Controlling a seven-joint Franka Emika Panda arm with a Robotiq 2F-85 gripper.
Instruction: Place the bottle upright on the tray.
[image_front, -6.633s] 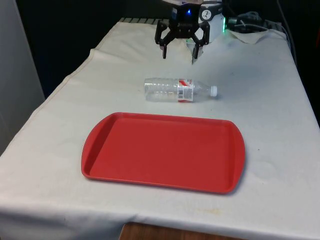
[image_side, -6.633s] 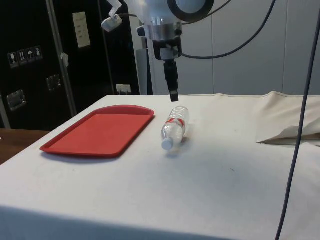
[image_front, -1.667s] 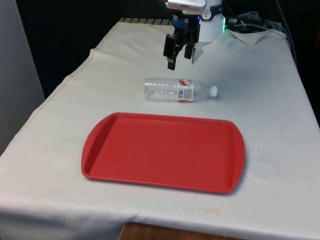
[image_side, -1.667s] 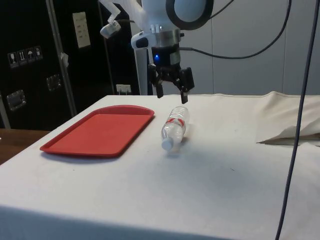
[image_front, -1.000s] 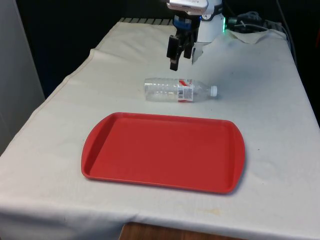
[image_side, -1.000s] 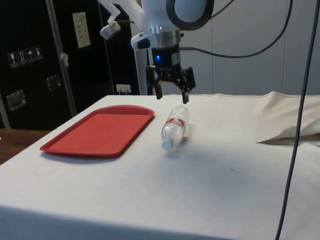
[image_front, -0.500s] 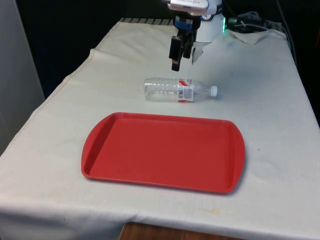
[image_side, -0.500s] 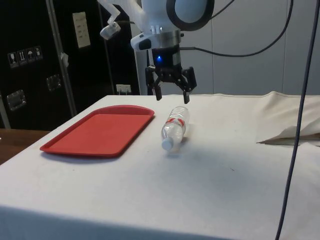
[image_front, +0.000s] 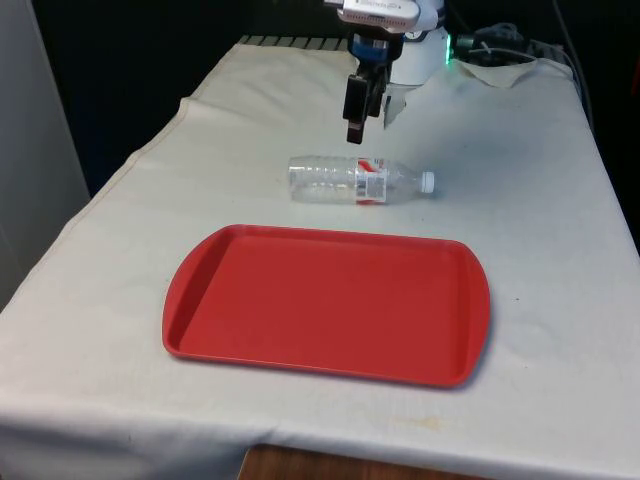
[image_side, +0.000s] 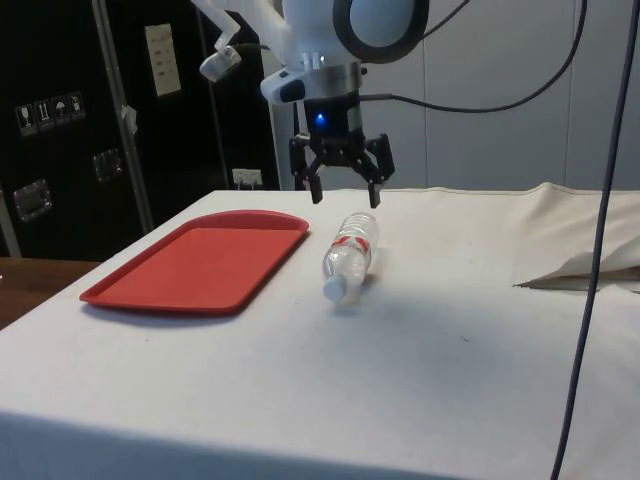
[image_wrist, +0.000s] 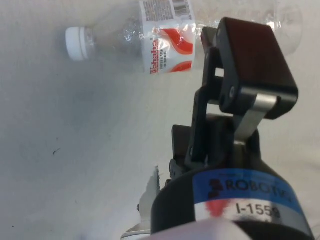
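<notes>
white cloth covers the table (image_front: 560, 230) from end to end, and on it the work has hardly begun. the gripper (image_side: 342, 192) hangs in the air above the bottle (image_front: 355, 179), touching nothing and holding nothing. in the side view its two fingers (image_side: 310, 186) stand spread wide apart with open space between them and a clear gap down to the bottle below. in the front view the gripper (image_front: 356, 120) is seen edge-on, so the spread is hard to read there; it sits over the bottle's middle, a little toward the far side.

the bottle (image_side: 348, 255) is clear plastic with a red and white label and a white cap (image_front: 427, 182). it lies flat on its side on the cloth, cap toward the front view's right. in the wrist view the label and cap (image_wrist: 77, 43) show beyond the near finger, which suggests the gripper is lining up over the bottle's body.

the red tray (image_front: 220, 330) lies just beside the bottle, on the near side in the front view, and nothing rests on it. in the side view the tray (image_side: 140, 290) is well clear of the gripper.

as a judgement: nothing of the task is done. still left are the descent, the grasp, the lift, turning the bottle upright, and setting it down on the tray.
</notes>
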